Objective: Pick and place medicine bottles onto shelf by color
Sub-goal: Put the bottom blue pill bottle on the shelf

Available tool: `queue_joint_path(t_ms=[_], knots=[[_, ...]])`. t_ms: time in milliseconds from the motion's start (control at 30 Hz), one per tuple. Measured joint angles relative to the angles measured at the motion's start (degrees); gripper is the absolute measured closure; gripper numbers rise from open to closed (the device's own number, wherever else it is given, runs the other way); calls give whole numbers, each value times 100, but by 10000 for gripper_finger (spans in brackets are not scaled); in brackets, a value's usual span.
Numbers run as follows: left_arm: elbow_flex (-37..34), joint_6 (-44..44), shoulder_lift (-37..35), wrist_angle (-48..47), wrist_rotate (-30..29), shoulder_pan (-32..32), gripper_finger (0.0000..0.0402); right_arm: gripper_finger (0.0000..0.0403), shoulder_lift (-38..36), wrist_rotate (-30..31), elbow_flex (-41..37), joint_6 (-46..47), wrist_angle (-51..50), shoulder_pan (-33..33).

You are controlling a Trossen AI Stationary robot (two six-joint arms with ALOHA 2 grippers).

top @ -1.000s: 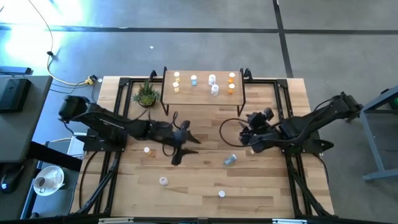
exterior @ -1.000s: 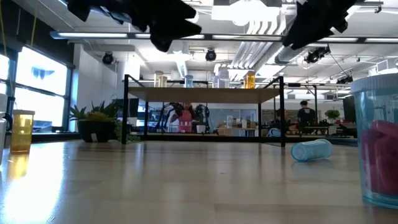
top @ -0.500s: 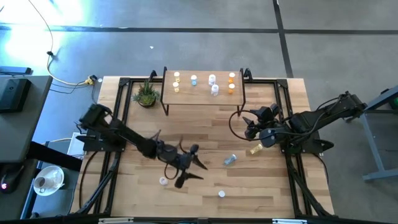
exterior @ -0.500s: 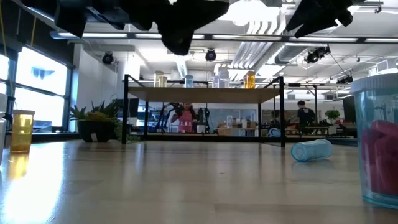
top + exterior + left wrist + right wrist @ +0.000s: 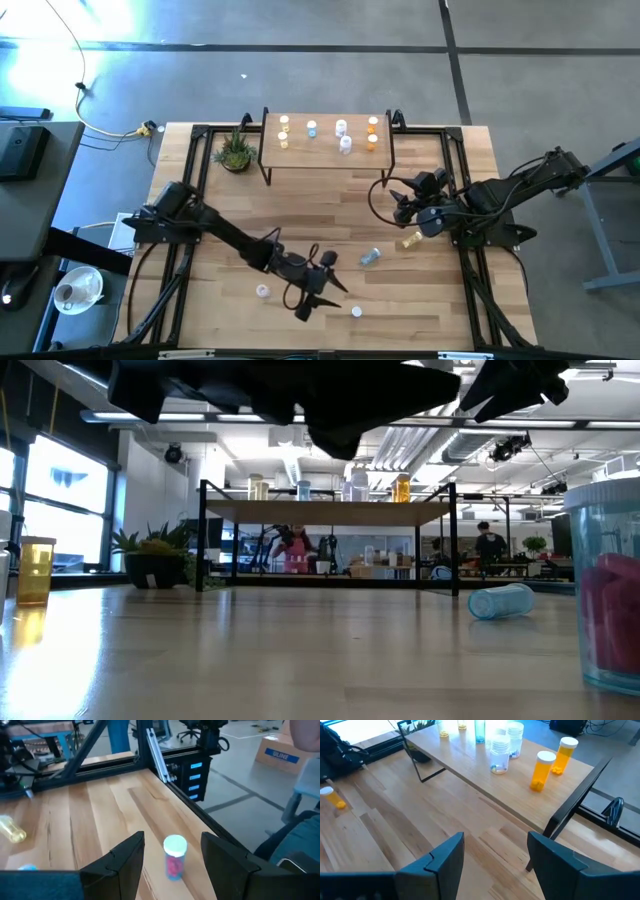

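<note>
A pale medicine bottle (image 5: 174, 862) with a white cap and pink pills stands upright near the table's near edge (image 5: 356, 311). My left gripper (image 5: 172, 840) is open and hovers just short of it (image 5: 328, 292), one finger to either side of the line toward it. My right gripper (image 5: 402, 206) hangs open above the table's right half (image 5: 495, 840), facing the shelf (image 5: 485, 775). The shelf (image 5: 325, 145) stands at the far edge and carries several upright bottles: yellow, blue, pale and orange (image 5: 542, 770).
A blue bottle (image 5: 370, 257) and a yellow bottle (image 5: 408, 240) lie on their sides at mid-table. Another pale bottle (image 5: 262, 291) stands left of my left gripper. A potted plant (image 5: 236, 152) sits left of the shelf. Black frame rails (image 5: 185, 250) run along the table's sides.
My left gripper has swung from mid-table toward the near edge and to the right, sinking lower, and has come up to the pale bottle at the front. My right gripper has drawn slightly up and toward the far edge, uncovering the lying yellow bottle.
</note>
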Motion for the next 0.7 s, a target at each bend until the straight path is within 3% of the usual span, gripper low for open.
queue_joint_path(t_ms=[700], knots=[[948, 261, 1030, -470, 120, 14, 216, 194, 11, 0, 0, -11, -52, 0]])
